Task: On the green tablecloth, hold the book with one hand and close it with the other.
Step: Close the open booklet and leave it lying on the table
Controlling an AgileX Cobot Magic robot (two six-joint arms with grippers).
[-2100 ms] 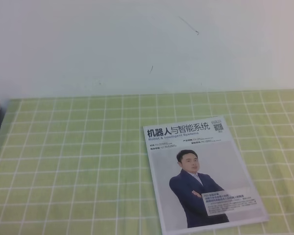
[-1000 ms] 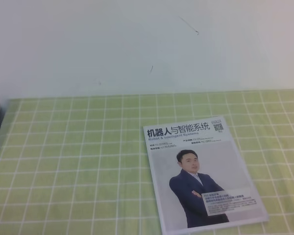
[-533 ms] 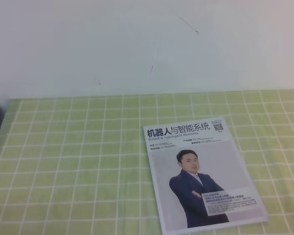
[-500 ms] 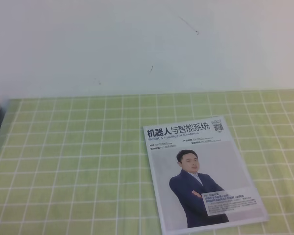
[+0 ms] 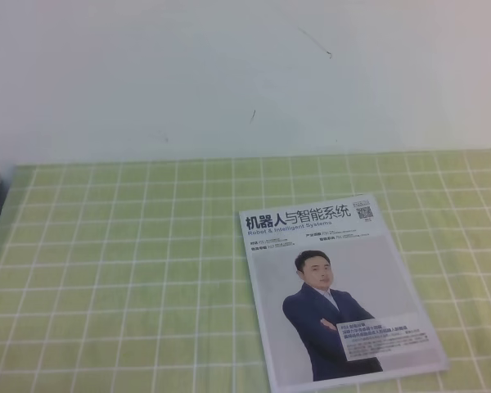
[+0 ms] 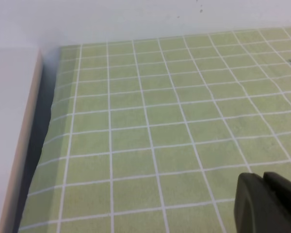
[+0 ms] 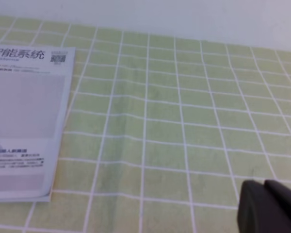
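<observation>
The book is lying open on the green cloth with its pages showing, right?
Not quite. The book is lying on the green cloth, but it is closed, with its cover showing: the title and a man in a dark suit. The exterior high view shows it.

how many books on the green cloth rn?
1. The book lies closed, cover up, flat on the green tablecloth, right of center in the high view; its right part shows in the right wrist view. The cloth runs past the frame edges, so more could lie outside.
</observation>
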